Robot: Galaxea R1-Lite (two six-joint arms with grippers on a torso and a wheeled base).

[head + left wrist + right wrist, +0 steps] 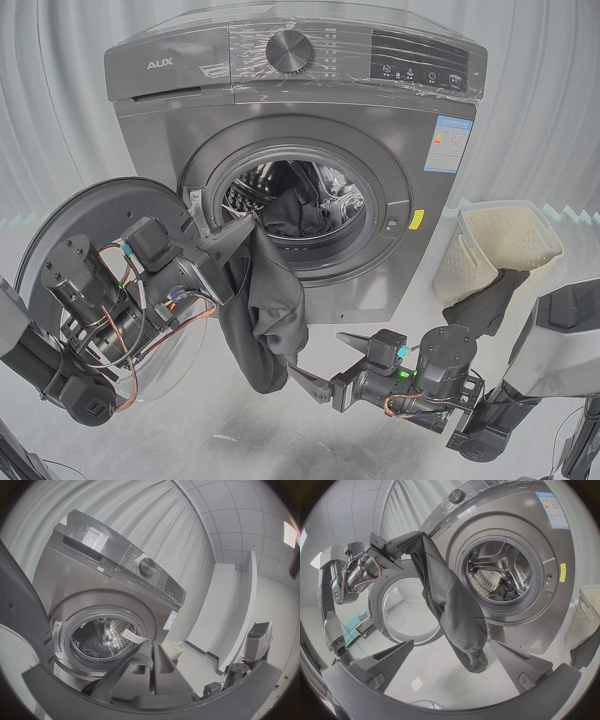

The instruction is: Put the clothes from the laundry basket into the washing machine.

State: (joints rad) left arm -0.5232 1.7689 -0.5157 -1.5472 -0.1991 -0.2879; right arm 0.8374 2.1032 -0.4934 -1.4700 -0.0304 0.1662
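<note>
In the head view, the right gripper (325,362) was nearest, low over the floor (237,431) in front of the washing machine (375,144). Its jaws were apart and held nothing, near the lower end of a dark garment (269,312). That garment hung from the left gripper (240,231), which was clamped on its top edge at the left rim of the drum (340,187). More dark clothes (294,212) lay inside the drum. The door (94,212) stood open to the left. Right of the machine stood the laundry basket (500,244), with a second dark garment (484,306) draped over its near rim.

In the left wrist view, the left gripper's fingers (168,673) were pressed together on the garment's grey cloth (139,656), and the drum (118,630) lay beyond.

In the right wrist view, the right gripper's fingers (393,655) were spread wide. The dark garment (450,602) hung beyond them, before the open drum (500,567).
</note>
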